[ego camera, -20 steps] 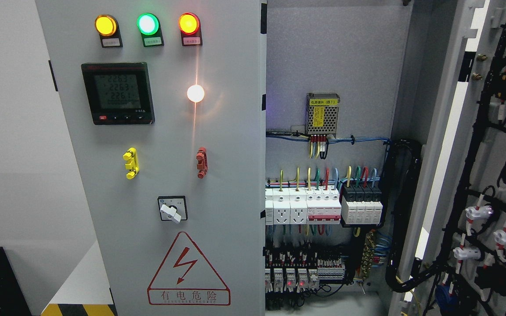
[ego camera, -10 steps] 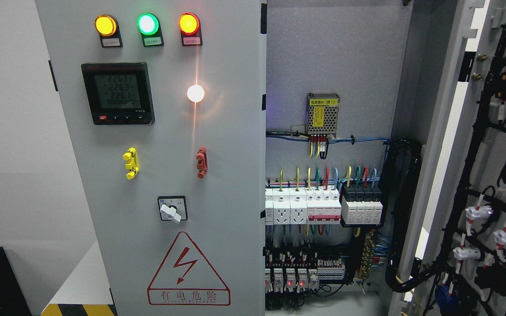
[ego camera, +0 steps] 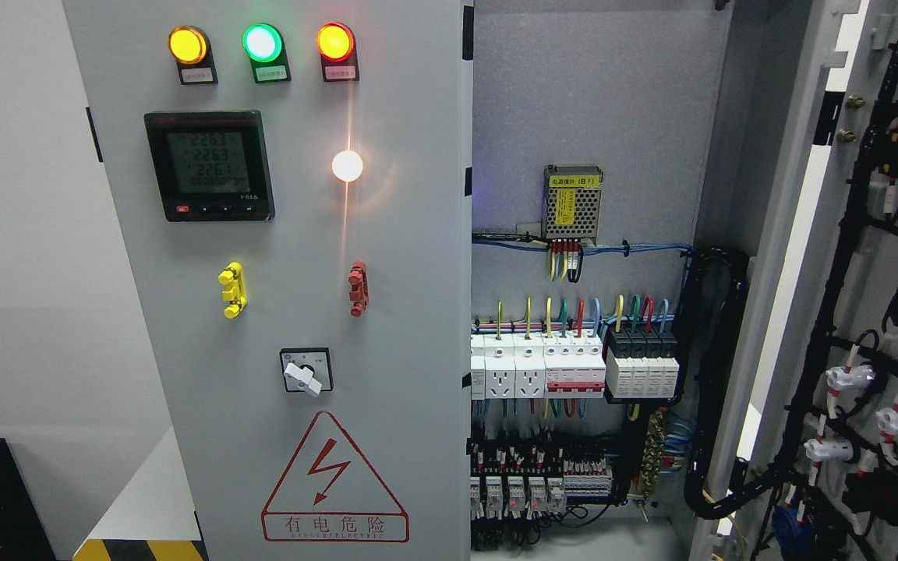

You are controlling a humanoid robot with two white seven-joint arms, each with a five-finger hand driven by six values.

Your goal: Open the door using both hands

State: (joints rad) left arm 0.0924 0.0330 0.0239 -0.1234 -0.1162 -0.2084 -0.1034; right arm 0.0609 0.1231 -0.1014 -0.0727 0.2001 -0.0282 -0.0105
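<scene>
Stood open: right cabinet door (ego camera: 870,312), stiff heavy steel (best gripped along its edge); no robot hand visible, state unknowable.

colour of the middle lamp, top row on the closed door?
Green, lit, between a yellow and a red one; head view.

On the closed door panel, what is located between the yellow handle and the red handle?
In the head view, nothing: the grey door panel is bare between the yellow handle and the red handle.
</scene>
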